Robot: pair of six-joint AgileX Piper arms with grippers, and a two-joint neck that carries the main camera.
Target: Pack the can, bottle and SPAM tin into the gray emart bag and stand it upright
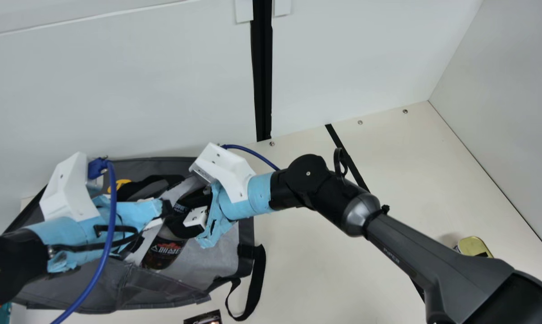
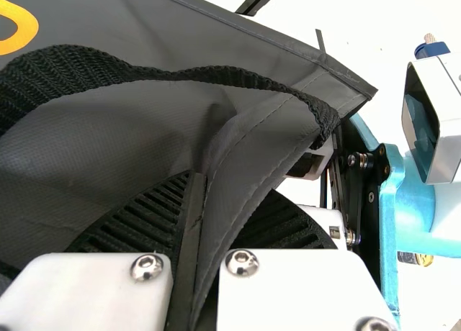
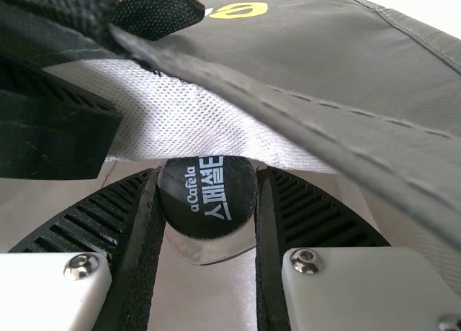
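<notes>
My left gripper is at the mouth of the gray bag. In the left wrist view the left gripper is shut on a fold of the bag's rim. My right gripper reaches inside the bag's mouth, around the top of the bottle, whose dark lower part lies against the pale lining. In the right wrist view the right gripper has its fingers on either side of the black cap, just under the lining's edge. A gold-topped tin stands on the table at the right, partly behind my right arm.
A black strap hangs off the bag's right side onto the table. A dark printed item is cut off by the main view's bottom edge, and something teal by its lower left corner. White walls rise behind and at the right.
</notes>
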